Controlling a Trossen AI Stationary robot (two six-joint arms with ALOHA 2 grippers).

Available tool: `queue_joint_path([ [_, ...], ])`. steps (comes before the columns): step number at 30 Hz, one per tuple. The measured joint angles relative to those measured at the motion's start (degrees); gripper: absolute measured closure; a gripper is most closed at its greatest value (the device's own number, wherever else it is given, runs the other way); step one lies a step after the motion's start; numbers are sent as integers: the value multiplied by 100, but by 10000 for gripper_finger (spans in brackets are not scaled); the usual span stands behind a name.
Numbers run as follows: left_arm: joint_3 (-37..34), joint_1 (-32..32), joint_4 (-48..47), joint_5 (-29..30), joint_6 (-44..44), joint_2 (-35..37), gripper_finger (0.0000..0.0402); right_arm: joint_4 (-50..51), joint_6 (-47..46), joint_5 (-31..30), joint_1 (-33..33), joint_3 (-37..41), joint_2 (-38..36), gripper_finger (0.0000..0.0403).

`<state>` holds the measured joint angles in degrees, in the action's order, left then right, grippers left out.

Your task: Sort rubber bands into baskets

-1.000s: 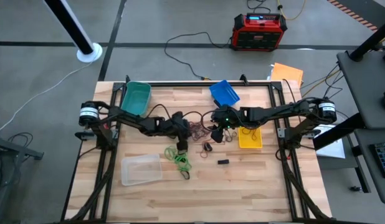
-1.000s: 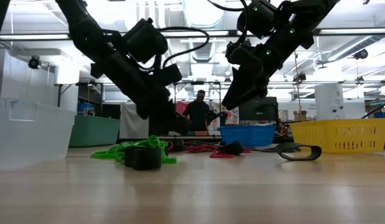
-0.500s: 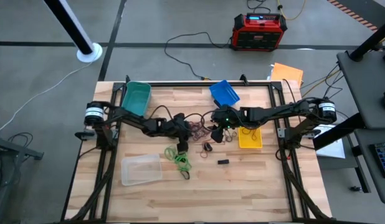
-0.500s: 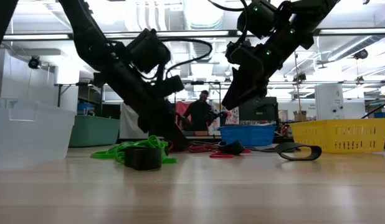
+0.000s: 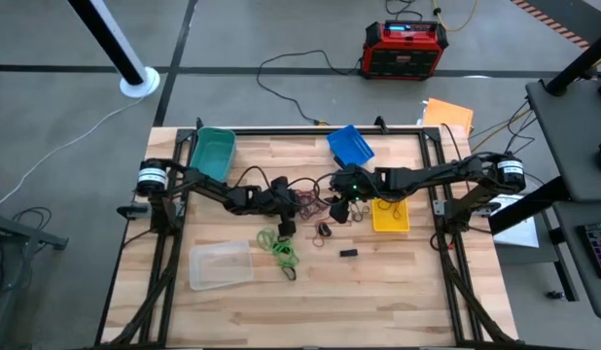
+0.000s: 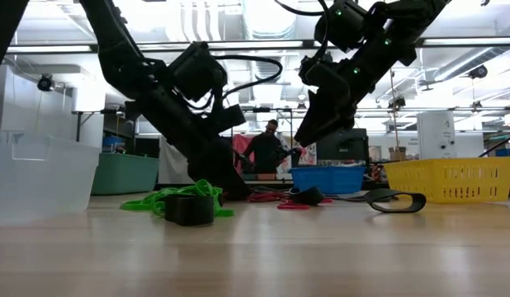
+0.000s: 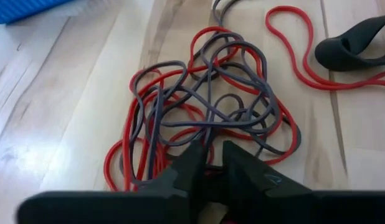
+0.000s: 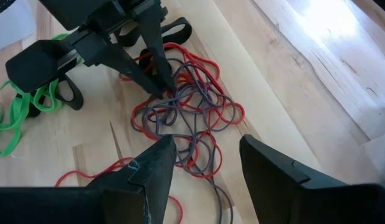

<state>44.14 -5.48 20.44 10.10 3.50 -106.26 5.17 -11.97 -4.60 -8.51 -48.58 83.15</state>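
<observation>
My left pincer [image 7: 208, 163] pinches into the near edge of the tangled red and grey rubber bands [image 7: 205, 109]; my right pincer [image 8: 205, 165] hangs spread above.

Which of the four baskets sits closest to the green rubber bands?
The clear basket. It lies just beside the green bands at the table's near side; the teal, blue and yellow baskets sit farther off.
</observation>
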Motion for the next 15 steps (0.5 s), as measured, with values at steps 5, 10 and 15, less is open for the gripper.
queue_joint_path([
  [5,12,0,4,5,-55,12,397,9,2,0,0,11,-1,229],
  [10,35,23,0,1,-75,185,401,11,0,0,0,11,0,229],
  [15,35,45,1,-3,-53,527,401,11,2,0,0,11,0,229],
])
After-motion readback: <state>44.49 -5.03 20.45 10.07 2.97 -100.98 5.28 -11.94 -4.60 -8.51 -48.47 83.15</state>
